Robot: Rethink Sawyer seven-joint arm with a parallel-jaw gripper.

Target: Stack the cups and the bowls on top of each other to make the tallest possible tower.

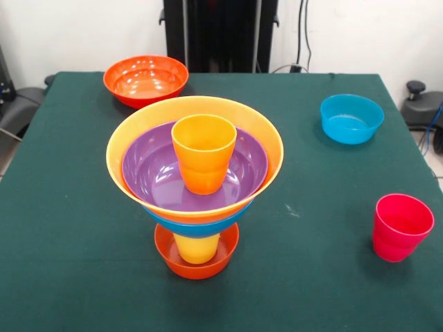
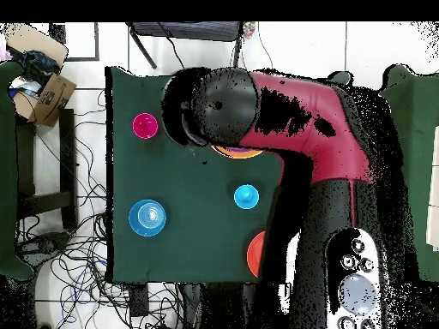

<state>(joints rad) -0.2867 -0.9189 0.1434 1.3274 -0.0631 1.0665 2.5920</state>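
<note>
Glossy plastic tower (image 1: 196, 187), flared round bowls, 1 orange cup (image 1: 203, 153) atop

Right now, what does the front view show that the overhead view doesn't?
Front only: the tower's makeup, orange cup in purple bowl in light orange bowl, over blue bowl, yellow cup, small red-orange bowl. Overhead only: the arm covering the tower, plus a small blue cup near it. Both: pinkish red cup, teal-blue bowl, medium red-orange bowl, green table.
</note>
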